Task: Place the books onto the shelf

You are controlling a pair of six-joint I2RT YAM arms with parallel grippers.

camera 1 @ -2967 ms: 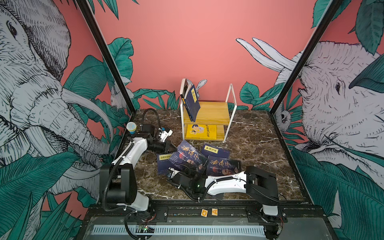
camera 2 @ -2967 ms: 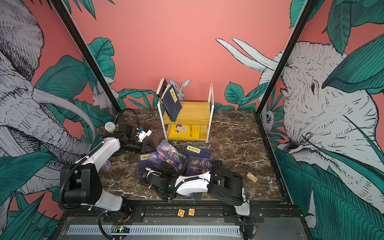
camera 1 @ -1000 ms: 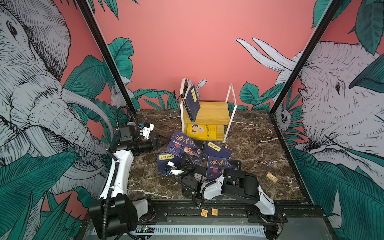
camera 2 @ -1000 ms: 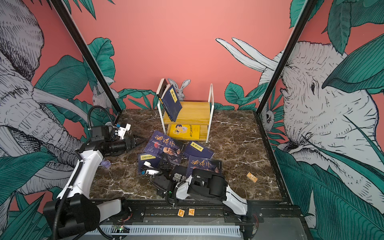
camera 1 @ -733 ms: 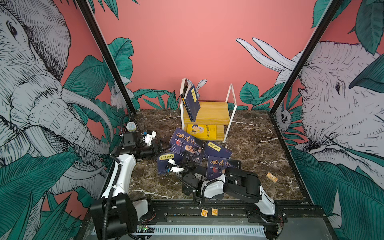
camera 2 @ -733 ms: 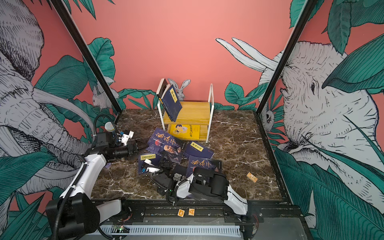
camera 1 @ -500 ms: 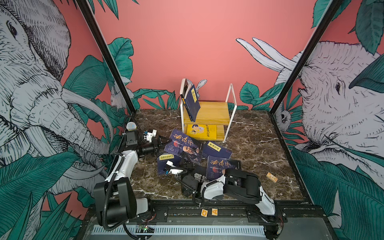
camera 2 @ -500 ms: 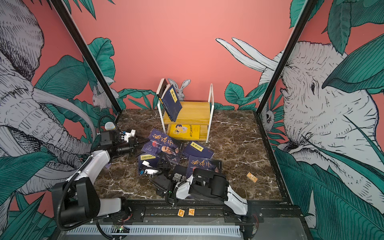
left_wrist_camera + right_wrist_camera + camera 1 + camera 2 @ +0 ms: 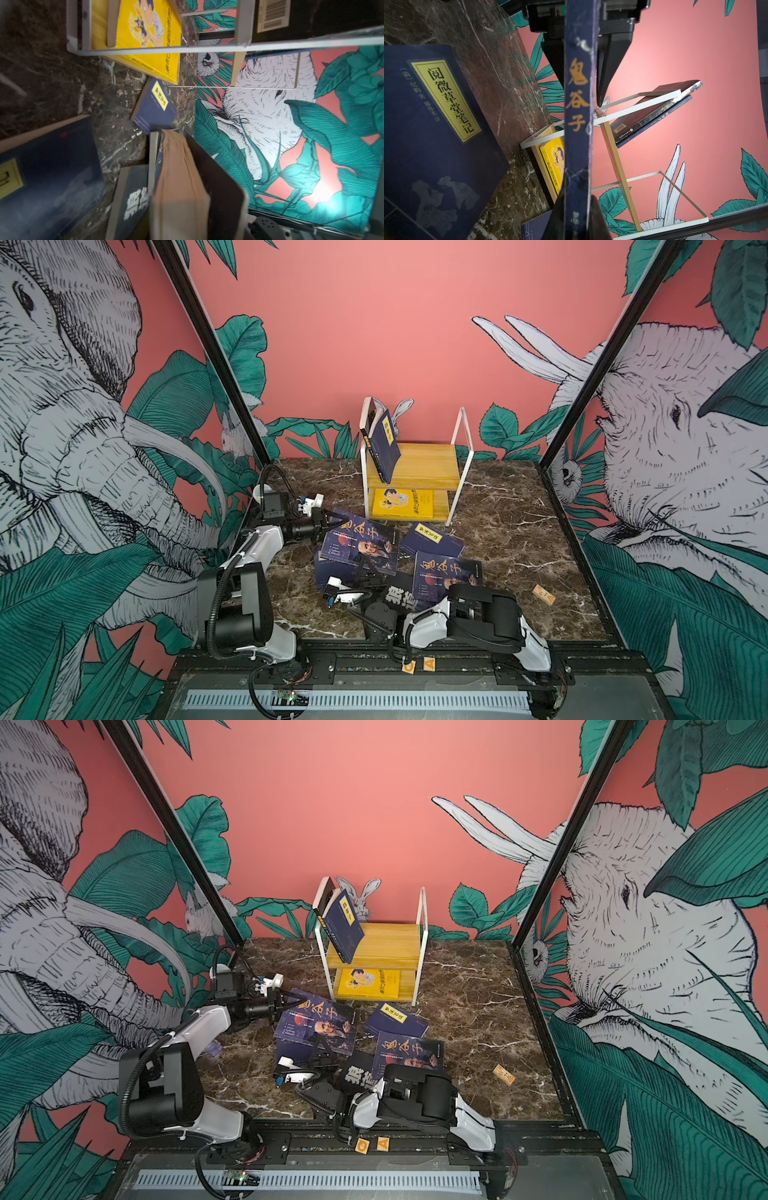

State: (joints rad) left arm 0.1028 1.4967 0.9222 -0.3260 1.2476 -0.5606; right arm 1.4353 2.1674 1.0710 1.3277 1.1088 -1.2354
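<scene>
Carrying every item listed, a dark marble table (image 9: 507, 506) is shown in both top views.

Beyond the left fingers (image 9: 611, 62), well apart from them, the shelf (image 9: 428, 460) is set: two yellowish boards in a white wire frame. On its upper board a leaning navy book (image 9: 384, 443) is propped with a brownish-black book (image 9: 645, 116) against the end loop. On the lower board a yellow cartoon book (image 9: 401, 504) is laid flat.

One purple book (image 9: 361, 543) is between the open left fingers at a corner and pinched at the opposite edge by the right fingers (image 9: 598, 222), cover up; only the right pair is pressed onto it.

A second purple book (image 9: 449, 572) is laid flat just beside the right fingers.

A labelled navy book (image 9: 432, 537) is laid flat near the right fingers, toward the shelf.

A lower navy book (image 9: 326, 572) is partly covered under the pinched book, beneath both pairs of fingers.

A black book (image 9: 399, 597) is found beside the right fingers, partly hidden by the right arm (image 9: 478, 614).

A small wooden block (image 9: 543, 595) is left well apart from all fingers.
</scene>
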